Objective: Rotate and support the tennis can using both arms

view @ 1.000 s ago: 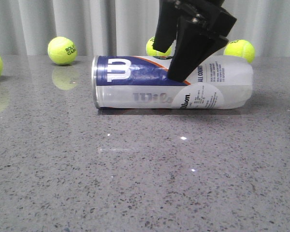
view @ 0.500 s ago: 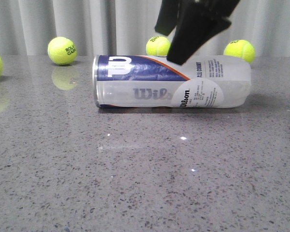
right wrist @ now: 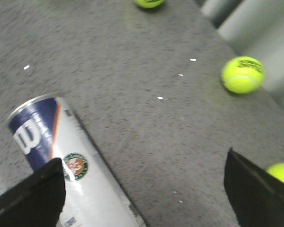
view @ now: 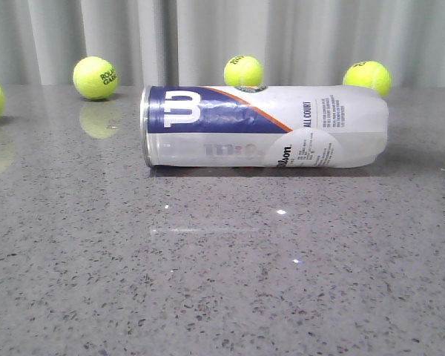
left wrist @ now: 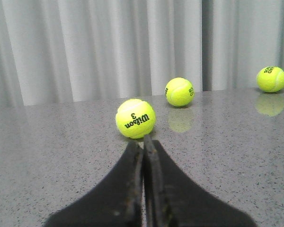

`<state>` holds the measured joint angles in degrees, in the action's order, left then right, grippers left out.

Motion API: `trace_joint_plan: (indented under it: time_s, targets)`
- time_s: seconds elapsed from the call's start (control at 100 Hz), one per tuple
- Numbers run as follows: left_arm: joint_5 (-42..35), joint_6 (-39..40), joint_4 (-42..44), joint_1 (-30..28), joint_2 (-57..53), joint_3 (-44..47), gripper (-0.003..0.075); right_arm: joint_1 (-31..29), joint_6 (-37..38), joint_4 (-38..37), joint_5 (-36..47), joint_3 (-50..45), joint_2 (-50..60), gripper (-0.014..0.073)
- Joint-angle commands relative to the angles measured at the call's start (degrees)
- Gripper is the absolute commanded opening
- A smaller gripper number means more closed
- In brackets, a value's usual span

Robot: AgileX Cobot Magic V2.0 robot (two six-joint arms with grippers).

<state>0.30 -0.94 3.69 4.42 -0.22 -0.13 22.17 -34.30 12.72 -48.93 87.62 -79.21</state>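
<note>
Can (view: 263,126): white "W" logo on navy band, "Wilson" in black, "ALL COURT" in navy, small print unreadable. Ball (left wrist: 135,118) in left wrist view: "Wilson 3", seen inverted. Second ball (view: 95,77) from left in front view: "ROLAND GARROS", partly visible.

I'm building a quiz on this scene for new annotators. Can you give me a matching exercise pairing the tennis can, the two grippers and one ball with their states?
Things:
1. tennis can
2. left gripper
3. right gripper
4. Wilson 3 tennis ball

States:
A. fingers spread wide
B. lying on its side
C. fingers pressed together
D. resting just beyond closed fingertips

Pairs: 1-B, 2-C, 3-A, 4-D
</note>
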Motion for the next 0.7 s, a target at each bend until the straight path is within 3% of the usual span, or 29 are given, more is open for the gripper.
trace_joint_plan:
  time_s: [0.0,0.33,0.69]
  targets:
    - [-4.2,0.4,-0.4,-0.1,-2.2,2.7,-0.0021,-2.4,8.6,-3.7,5.6,1.7,4.3,0.0663]
    - [-4.2,0.4,-0.4,-0.1,-2.2,2.7,-0.0021,-11.1,19.0,-6.5,7.4,-1.5,12.6,0.0663]
    - [-4.2,0.4,-0.4,-0.1,-2.2,2.7,-0.0021,-18.6,23.0,-6.5,25.4,-31.6,32.8,0.0663]
